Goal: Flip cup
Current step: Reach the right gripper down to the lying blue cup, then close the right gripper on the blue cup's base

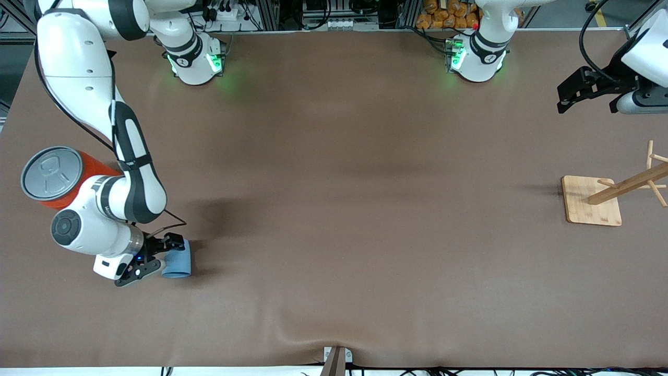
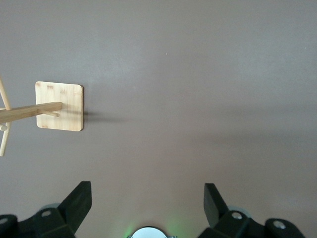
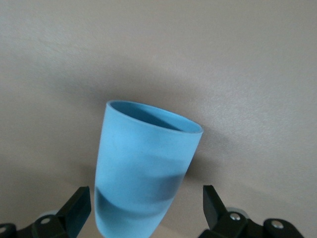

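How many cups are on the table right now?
1. The light-blue cup lies on its side at the right arm's end of the table, between the open fingers of the right gripper. None visible elsewhere; the right arm could hide something.

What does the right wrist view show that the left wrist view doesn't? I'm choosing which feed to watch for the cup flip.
Only the right wrist view shows the small light-blue tapered plastic cup, lying between the right gripper's open jaws. Only the left wrist view shows the bamboo peg rack on its square base, with the left gripper open over bare table. Both share the brown table covering.
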